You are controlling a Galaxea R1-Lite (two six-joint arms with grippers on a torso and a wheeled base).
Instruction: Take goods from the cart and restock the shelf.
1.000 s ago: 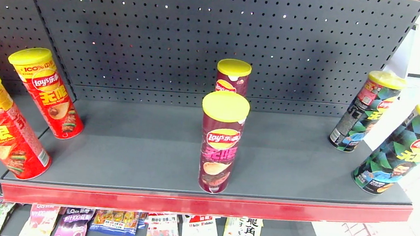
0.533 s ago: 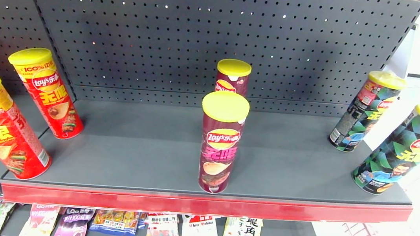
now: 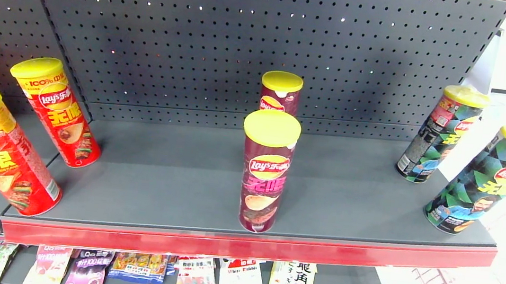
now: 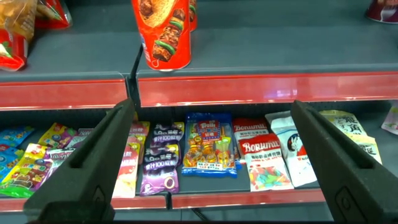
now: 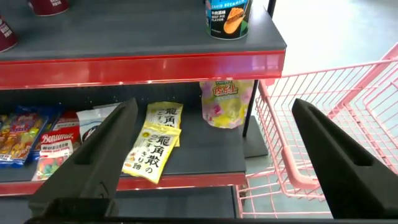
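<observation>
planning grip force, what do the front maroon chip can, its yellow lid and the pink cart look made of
Front maroon chip can: probably a cardboard tube under a glossy printed wrap, going by the sheen.
Yellow lid: looks like smooth plastic, evenly coloured.
Pink cart: likely painted metal wire, seen as thin grid bars.

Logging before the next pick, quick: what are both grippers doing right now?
Left gripper: black fingers open, holding nothing.
Right gripper: black fingers open, holding nothing.
</observation>
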